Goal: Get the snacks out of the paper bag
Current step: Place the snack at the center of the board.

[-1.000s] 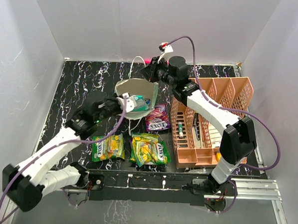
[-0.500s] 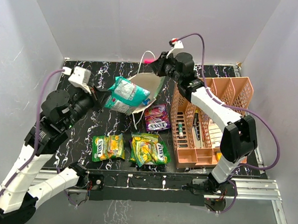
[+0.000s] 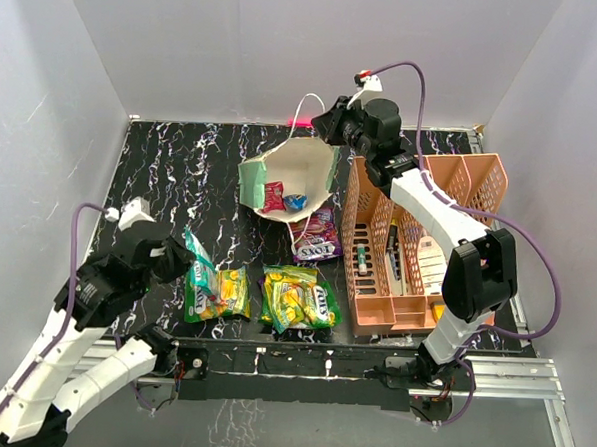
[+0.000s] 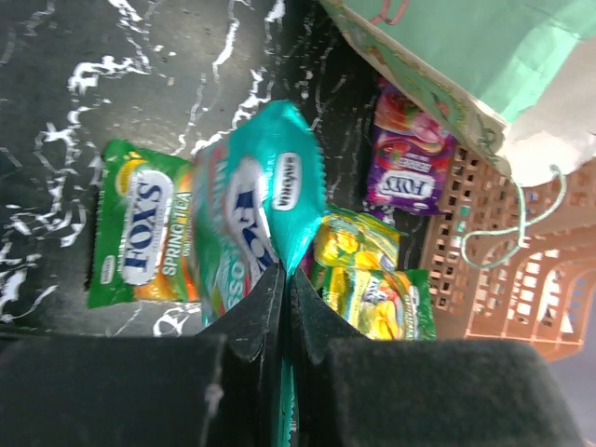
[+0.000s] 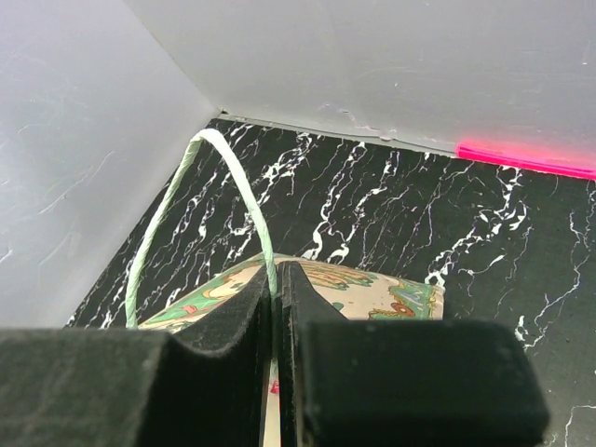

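The left claw [image 4: 282, 279], pinching the teal packet [image 4: 267, 200], has carried it out of the paper bag [image 3: 307, 164] and down beside the green packet [image 3: 220, 293] — leaving two small sweets [image 3: 283, 198] inside, the right claw [image 5: 277, 279] pinching the bag's handle.

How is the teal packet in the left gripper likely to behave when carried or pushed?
The teal packet looks glossy, so probably slippery in the left gripper. Pinched at one edge, it holds its shape, suggesting lightness. Its thin film would likely flex if pushed.

Open tilted paper bag [image 3: 306, 169] with red packet [image 3: 272, 196] and blue packet [image 3: 296, 201] inside; teal packet [image 3: 198, 263] outside.
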Motion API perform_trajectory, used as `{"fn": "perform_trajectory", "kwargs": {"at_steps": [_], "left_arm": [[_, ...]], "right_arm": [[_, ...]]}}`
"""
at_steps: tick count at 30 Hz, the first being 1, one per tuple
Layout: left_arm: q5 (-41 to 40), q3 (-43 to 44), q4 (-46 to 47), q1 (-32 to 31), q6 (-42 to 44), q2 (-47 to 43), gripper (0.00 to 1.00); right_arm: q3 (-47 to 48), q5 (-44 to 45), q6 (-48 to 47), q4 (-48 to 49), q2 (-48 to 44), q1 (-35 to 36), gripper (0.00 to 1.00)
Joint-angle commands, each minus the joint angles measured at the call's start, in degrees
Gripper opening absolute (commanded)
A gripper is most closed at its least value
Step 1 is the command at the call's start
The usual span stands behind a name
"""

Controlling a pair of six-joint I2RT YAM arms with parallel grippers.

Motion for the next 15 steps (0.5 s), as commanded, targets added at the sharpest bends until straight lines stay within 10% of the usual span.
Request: {"fn": "perform_trajectory", "kwargs": {"at_steps": [1,15], "left_arm": [[-6.0,6.41,-7.06,0.0,3.17,9.44,0.0],[-13.01,6.57,-11.51,-0.15,13.11,24.16,0.0]], "right_arm": [[1.44,-1.32,0.39,3.05,-1.28,-0.05,0.07],[0.67,-2.76,1.67,3.75,-1.95,0.01,0.07]]}}
